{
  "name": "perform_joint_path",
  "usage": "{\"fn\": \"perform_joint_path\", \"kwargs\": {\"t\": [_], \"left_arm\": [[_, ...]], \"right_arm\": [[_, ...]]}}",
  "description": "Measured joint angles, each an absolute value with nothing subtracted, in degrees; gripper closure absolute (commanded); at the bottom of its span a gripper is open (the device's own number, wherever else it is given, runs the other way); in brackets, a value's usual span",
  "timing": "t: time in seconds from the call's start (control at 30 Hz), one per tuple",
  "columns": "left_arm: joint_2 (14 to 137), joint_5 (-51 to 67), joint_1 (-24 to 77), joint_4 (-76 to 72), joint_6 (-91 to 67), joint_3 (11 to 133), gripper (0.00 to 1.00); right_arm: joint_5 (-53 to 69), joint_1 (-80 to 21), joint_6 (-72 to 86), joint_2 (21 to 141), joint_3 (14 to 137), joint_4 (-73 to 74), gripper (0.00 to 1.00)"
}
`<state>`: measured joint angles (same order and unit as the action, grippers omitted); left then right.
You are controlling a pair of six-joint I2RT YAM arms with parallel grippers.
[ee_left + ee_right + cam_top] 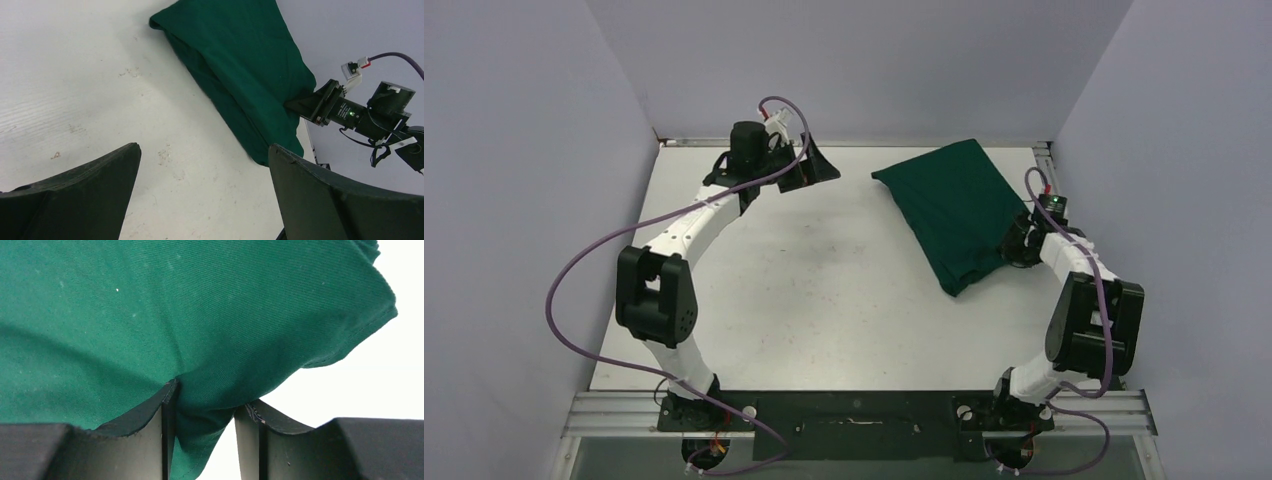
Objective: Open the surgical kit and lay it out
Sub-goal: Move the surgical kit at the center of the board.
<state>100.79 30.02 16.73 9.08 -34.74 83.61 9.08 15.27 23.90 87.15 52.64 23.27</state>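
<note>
Green cloth wrapping the surgical kit (949,205) is lying far right on the table (824,290), contents hidden; the right gripper (1009,243) is pinching its near-right edge. Left gripper (812,168) is hovering spread, well apart.

Legible markings: none. No lettering, label, brand or number can be read in any view on the green cloth wrap (954,215) or the counter (824,300).
</note>
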Motion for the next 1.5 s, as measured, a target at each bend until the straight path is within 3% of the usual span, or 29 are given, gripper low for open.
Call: {"fn": "perform_joint_path", "kwargs": {"t": [0.37,0.67,0.73,0.8,0.9,1.0,1.13,1.33,1.4,1.5], "left_arm": [[105.54,23.51,16.58,16.43,-27.83,86.06,0.04],[110.15,22.24,15.99,19.11,-24.67,88.47,0.00],[110.78,22.24,15.94,19.18,-24.80,88.47,0.06],[111.66,22.46,15.75,19.14,-25.12,88.47,0.07],[113.60,22.55,15.35,19.16,-25.80,88.47,0.10],[115.83,20.88,15.14,19.94,-26.52,88.47,0.11],[117.34,18.61,14.76,21.54,-26.52,88.47,0.07],[117.49,17.52,14.00,22.79,-25.43,89.30,0.03],[117.51,17.41,13.80,22.81,-25.02,89.84,0.08],[118.28,18.11,13.74,22.74,-24.97,90.98,0.21]], "right_arm": [[14.09,2.46,13.91,97.34,60.77,15.42,0.76],[14.50,-3.31,4.38,103.92,69.06,16.16,0.76],[14.72,-4.56,2.37,105.47,71.22,16.60,0.74],[14.87,-5.72,0.64,107.22,73.73,17.30,0.61],[15.22,-6.87,-0.38,110.13,77.69,18.02,0.27],[14.17,-7.46,0.93,110.72,78.48,17.69,0.12],[12.25,-7.64,5.80,109.89,78.54,18.26,0.03],[6.76,-7.62,15.59,102.94,78.39,21.21,0.03],[5.17,-7.66,18.39,99.48,76.97,21.34,0.07],[4.73,-7.70,21.32,94.70,72.88,21.23,0.23]]}}
